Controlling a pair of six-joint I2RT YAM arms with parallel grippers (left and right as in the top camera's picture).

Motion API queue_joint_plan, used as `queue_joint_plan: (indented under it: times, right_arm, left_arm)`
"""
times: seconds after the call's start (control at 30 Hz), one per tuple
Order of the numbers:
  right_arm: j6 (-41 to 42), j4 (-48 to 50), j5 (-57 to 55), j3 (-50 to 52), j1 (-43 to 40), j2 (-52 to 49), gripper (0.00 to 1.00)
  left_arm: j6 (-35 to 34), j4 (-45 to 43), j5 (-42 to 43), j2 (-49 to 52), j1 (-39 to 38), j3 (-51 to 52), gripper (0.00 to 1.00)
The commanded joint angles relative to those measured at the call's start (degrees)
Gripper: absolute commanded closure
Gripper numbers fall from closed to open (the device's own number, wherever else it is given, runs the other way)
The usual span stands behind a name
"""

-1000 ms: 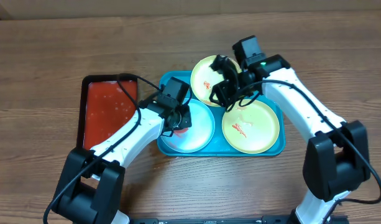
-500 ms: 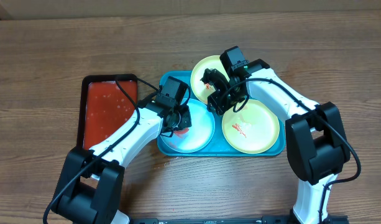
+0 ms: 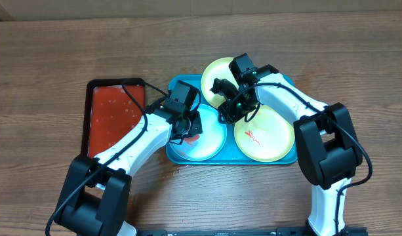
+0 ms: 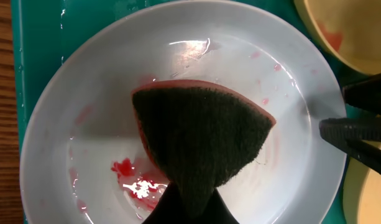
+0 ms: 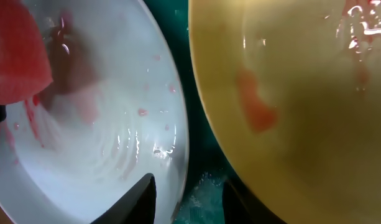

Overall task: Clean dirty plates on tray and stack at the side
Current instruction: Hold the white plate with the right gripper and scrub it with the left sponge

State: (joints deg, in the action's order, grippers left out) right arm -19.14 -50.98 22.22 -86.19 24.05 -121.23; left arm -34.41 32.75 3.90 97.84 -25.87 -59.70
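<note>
Pressing a sponge (image 4: pixel 202 130) onto the pale blue-white plate (image 4: pixel 84 112), the left claw (image 4: pixel 190 208) is clenching it tight; red smears showing. Right claw (image 5: pixel 187 202) is hanging spread, one finger each side of that plate's rim, beside a yellow-green plate (image 5: pixel 289 93). Plates are sitting in turquoise tray (image 3: pixel 289 157) on tabletop (image 3: pixel 56 52).

Overall light: bright and even, coming from above; the wooden table (image 3: pixel 319 59) shows clear grain in the overhead view.
Shadows: soft and short; the darkest is beneath the sponge (image 4: pixel 199 134) on the pale plate (image 4: pixel 84 112).
Glare: white glints on the pale plate's wet surface in both wrist views, and on the yellow plate (image 5: pixel 289 93).
Focus: overhead view crisp; right wrist view very close, soft and blurred.
</note>
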Motion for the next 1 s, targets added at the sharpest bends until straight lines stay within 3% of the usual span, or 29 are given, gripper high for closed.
queue_joint_plan:
  times: [0.0, 0.13, 0.27, 0.4, 0.77, 0.97]
  right_arm:
    - [-0.35, 0.44, 0.35, -1.2, 0.15, -1.57, 0.64]
    - [1.57, 0.87, 0.33, -1.2, 0.15, -1.6, 0.75]
    - [5.6, 1.77, 0.35, -1.2, 0.17, -1.6, 0.8]
    - [12.92, 3.21, 0.33, -1.2, 0.17, -1.6, 0.96]
    - [41.7, 4.09, 2.71, -1.2, 0.17, -1.6, 0.96]
    - [48.13, 4.61, 0.22, -1.2, 0.17, -1.6, 0.96]
  left_arm:
    - [-0.5, 0.02, 1.05, -0.42, -0.04, -0.11, 0.96]
    - [-0.52, -0.02, 1.92, -0.42, -0.04, -0.11, 0.96]
    - [-0.5, -0.02, 1.9, -0.42, -0.04, -0.11, 0.96]
    - [-0.5, 0.02, 1.92, -0.42, -0.04, -0.11, 0.96]
    - [0.09, -0.04, 3.17, -0.42, -0.42, -0.11, 0.96]
    - [0.15, -0.48, 1.99, -0.42, -0.42, -0.11, 0.96]
